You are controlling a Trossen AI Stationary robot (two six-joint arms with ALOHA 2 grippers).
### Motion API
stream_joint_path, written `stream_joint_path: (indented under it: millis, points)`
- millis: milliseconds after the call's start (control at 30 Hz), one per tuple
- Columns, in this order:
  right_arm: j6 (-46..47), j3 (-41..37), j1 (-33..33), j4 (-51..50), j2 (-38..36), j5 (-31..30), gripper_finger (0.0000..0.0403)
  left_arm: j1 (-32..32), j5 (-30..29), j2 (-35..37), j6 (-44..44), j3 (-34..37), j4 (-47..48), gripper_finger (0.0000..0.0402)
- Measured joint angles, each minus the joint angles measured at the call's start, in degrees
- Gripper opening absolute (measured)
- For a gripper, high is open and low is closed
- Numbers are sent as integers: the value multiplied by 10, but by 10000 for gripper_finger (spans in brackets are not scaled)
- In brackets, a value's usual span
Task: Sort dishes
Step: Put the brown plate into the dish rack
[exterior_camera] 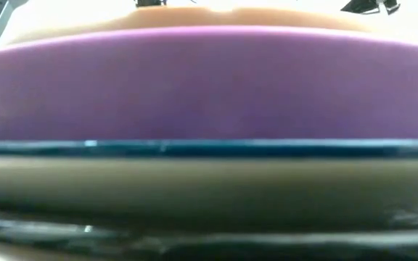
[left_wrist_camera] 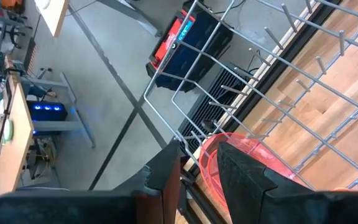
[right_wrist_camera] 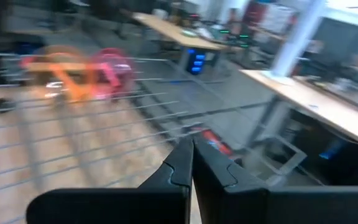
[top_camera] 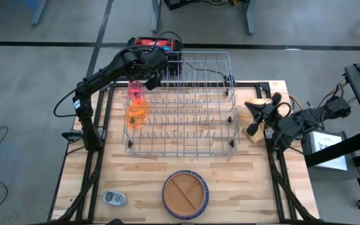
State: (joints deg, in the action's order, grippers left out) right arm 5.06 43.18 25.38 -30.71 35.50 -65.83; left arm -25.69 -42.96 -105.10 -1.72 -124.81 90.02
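Writing: none readable. Left gripper [top_camera: 144, 82] empty above pink cup [top_camera: 135, 91]; right gripper [top_camera: 253, 119] clenched.

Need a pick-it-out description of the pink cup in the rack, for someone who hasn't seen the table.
Find the silver wire dish rack on the far half of the wooden table. At its left end sit two translucent plastic cups: the pink cup is the one farther back, with the left end effector above it. Its nearer neighbour is an orange cup.

wire metal rack [top_camera: 180, 106], wooden table [top_camera: 242, 181]
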Motion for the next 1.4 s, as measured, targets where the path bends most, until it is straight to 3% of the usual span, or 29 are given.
stream_joint_path:
  millis: [100, 367, 433, 533, 600, 667, 900, 1033, 1167, 1400]
  points:
    - [21, 0, -4, -44, -15, -34, 0, -1, 0, 7, -2, 0, 0, 96]
    - [83, -3, -5, -134, -39, -33, 0, 5, 11, 10, -23, 0, -4, 96]
    - [84, -4, -5, -136, -41, -29, 0, 11, 56, 10, -14, 0, -11, 96]
    - [91, -4, -4, -132, -40, -10, 0, 24, 174, 10, 13, 0, -26, 96]
    - [100, -4, -4, -125, -38, 25, 0, 37, 250, 10, 31, 0, -37, 96]
    - [100, -7, -4, -115, -34, 79, 0, 58, 282, 10, 45, 0, -51, 96]
    - [35, -31, -4, -44, 5, 194, 0, 165, 296, 10, 145, 20, -79, 96]
    - [25, -32, -4, -6, 35, 240, 0, 209, 310, 10, 149, 50, -79, 96]
    - [25, -32, -4, 25, 61, 306, 0, 249, 360, 12, 149, 90, -94, 96]
    - [50, -32, -4, 40, 90, 333, 0, 299, 307, 12, 141, 127, -96, 81]
